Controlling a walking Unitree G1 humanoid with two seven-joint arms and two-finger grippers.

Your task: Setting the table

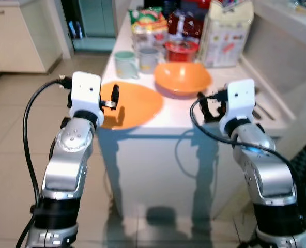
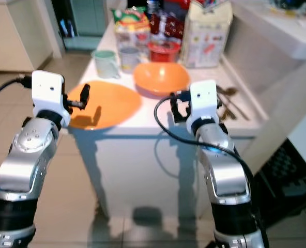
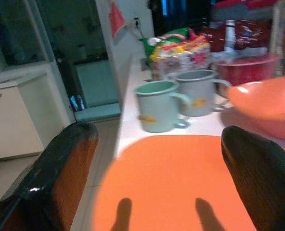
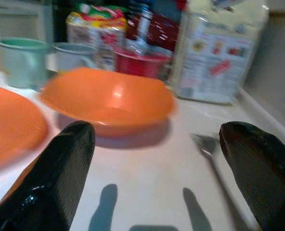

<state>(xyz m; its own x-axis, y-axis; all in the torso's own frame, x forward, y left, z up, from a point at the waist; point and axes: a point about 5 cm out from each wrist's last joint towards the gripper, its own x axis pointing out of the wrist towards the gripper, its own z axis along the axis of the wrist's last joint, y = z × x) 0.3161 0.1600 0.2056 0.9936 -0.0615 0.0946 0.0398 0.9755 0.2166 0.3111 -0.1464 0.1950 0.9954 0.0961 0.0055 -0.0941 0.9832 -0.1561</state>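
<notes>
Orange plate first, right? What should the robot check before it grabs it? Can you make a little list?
1. Left gripper open: ok, its fingers are spread wide.
2. Left gripper lined up with the orange plate: ok, it hovers at the plate's near edge.
3. Plate free of things on top: ok, bare.
4. Orange bowl clear of the plate: ok, they sit close but apart.
5. Green mug out of the way: ok, it stands behind the plate.
6. Right gripper open and holding nothing: ok.
</notes>
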